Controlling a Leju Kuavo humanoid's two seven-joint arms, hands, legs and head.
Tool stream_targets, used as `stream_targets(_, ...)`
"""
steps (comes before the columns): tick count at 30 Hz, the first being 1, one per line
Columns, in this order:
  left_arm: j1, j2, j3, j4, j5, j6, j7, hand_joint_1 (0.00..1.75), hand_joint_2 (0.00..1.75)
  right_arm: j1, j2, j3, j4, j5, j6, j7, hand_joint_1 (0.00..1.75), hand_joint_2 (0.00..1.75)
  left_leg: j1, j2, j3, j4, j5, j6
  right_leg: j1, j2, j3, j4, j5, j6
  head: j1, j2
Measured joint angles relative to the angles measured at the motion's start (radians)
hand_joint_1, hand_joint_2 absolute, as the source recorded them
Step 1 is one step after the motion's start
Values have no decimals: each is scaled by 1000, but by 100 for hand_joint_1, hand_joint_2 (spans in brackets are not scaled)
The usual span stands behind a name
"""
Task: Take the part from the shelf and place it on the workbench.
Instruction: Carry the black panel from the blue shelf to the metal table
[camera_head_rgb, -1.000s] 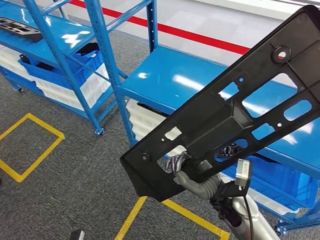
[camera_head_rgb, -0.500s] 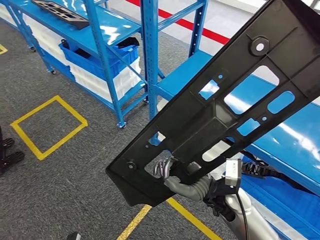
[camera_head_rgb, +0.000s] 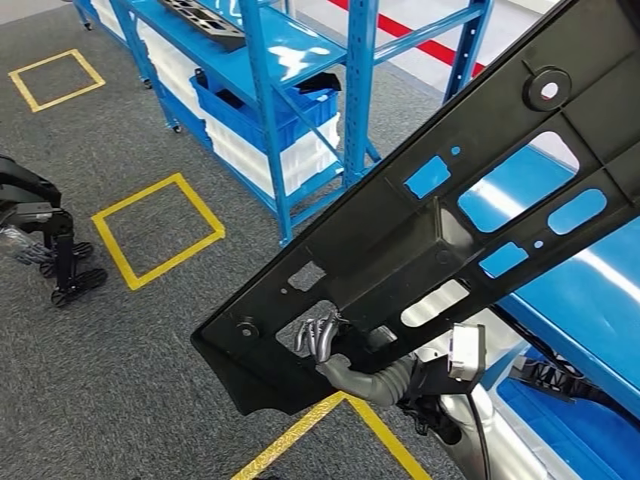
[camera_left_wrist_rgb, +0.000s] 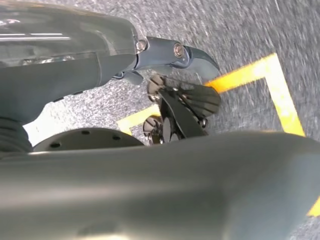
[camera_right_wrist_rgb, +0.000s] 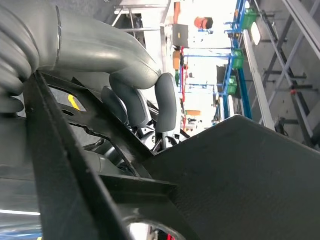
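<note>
One hand, the right (camera_head_rgb: 332, 345), is gripping the black part (camera_head_rgb: 453, 230) through a cutout and carrying it tilted above the floor near the blue shelf (camera_head_rgb: 287, 60), so finding the worktop likely comes next.

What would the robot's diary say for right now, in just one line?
stage: carrying | right hand: grips black part through a cutout | part: tilted, off the blue shelf | workbench: not reached
</note>
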Motion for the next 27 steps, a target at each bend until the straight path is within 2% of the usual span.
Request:
stream_targets(2,1,9,4,0,3,1,1,0,175,4,0,0,-10,5,-6,-3,175,175,-8,38,69,-136,60,11,2,-21,10,0,-9,5,0,0)
stream_targets(3,0,13,5,0,2,3,3,0,175,6,0,0,-16,8,-10,-8,175,175,-15,57,90,-180,72,18,5,-30,13,0,-12,9,0,0)
stream_targets(4,-1,17,5,0,-1,7,6,0,175,9,0,0,-21,13,-14,-13,175,175,-20,70,99,-199,72,24,7,-39,15,-1,-15,13,0,0)
stream_targets(5,-1,22,5,0,-6,13,12,0,175,15,0,1,-28,20,-18,-20,175,175,-25,70,98,-202,69,28,9,-50,17,-4,-16,17,0,0)
stream_targets(6,1,26,5,0,-14,21,19,0,175,21,0,2,-35,26,-22,-27,175,175,-25,60,99,-206,69,31,9,-61,21,-7,-18,21,0,0)
stream_targets(7,4,30,5,0,-22,30,28,0,175,27,0,3,-44,30,-27,-32,175,175,-23,50,101,-211,70,35,8,-59,25,-6,-24,25,1,0)
stream_targets(8,6,34,4,0,-27,39,37,0,175,33,-1,3,-52,34,-31,-37,175,175,-20,40,105,-217,72,38,7,-42,23,8,-38,28,1,0)
stream_targets(9,7,38,4,0,-31,46,44,0,175,37,-1,4,-58,36,-34,-42,175,175,-16,30,109,-222,73,42,6,-15,10,43,-62,29,2,0)
stream_targets(11,5,48,4,0,-33,56,55,0,175,48,-2,4,-63,41,-39,-49,175,175,-12,8,111,-224,74,47,6,42,-50,170,-124,29,4,0)
stream_targets(12,3,53,4,0,-35,60,61,0,175,53,-3,5,-64,43,-40,-51,175,175,-13,-5,112,-224,73,48,6,52,-85,234,-145,29,4,0)
stream_targets(13,3,58,4,0,-37,62,67,0,175,57,-3,6,-64,46,-42,-52,175,175,-13,-18,113,-224,73,48,6,56,-109,270,-147,30,4,0)
stream_targets(14,2,64,4,0,-40,65,74,0,175,59,-2,7,-63,48,-44,-52,175,175,-13,-32,114,-223,73,47,6,58,-117,270,-128,29,4,0)
stream_targets(15,3,69,4,0,-42,68,82,0,175,59,-1,8,-63,50,-46,-53,175,175,-12,-45,116,-222,72,46,5,62,-104,227,-89,29,4,0)
stream_targets(16,3,74,4,0,-44,72,89,0,175,59,1,9,-63,52,-48,-53,175,175,-11,-59,117,-220,70,43,4,75,-80,158,-44,29,4,0)
stream_targets(17,2,79,4,0,-46,75,96,0,175,59,3,10,-63,54,-50,-53,175,175,-11,-72,116,-215,67,39,2,97,-56,93,-10,28,4,0)
stream_targets(18,1,85,4,0,-47,79,103,0,175,60,6,11,-62,55,-53,-54,175,175,-11,-85,112,-211,66,35,0,117,-38,44,12,27,4,0)
stream_targets(19,1,90,4,0,-47,82,108,0,175,62,7,12,-61,57,-57,-56,175,175,-10,-96,108,-207,65,31,-1,132,-30,20,17,26,4,0)
stream_targets(20,2,96,4,0,-48,85,114,0,175,64,9,12,-60,59,-60,-61,175,175,-8,-107,104,-205,66,27,0,136,-28,17,13,24,4,0)
stream_targets(21,5,101,4,0,-48,88,119,0,175,66,10,13,-60,62,-63,-65,175,175,-5,-117,101,-206,68,24,1,127,-26,14,13,19,4,0)
stream_targets(22,9,104,4,0,-49,90,123,0,175,68,12,13,-60,66,-66,-69,175,175,-5,-114,100,-204,66,20,1,115,-24,13,14,14,4,0)
stream_targets(24,11,110,4,0,-53,92,128,0,175,71,15,13,-60,71,-68,-76,175,175,-6,-75,82,-165,41,11,0,90,-18,9,14,3,2,0)
stream_targets(25,8,112,4,0,-57,92,129,0,175,74,16,13,-60,73,-68,-80,175,175,-6,-46,60,-118,15,6,1,76,-16,8,12,-2,2,0)
stream_targets(26,5,113,3,0,-61,93,129,0,175,77,17,13,-59,74,-68,-84,175,175,-4,-27,29,-54,-15,1,3,61,-15,9,10,-5,2,0)
stream_targets(27,3,113,2,0,-64,92,129,0,175,80,16,14,-58,76,-66,-87,175,175,-2,-17,-5,12,-40,-3,4,46,-13,9,8,-7,2,0)
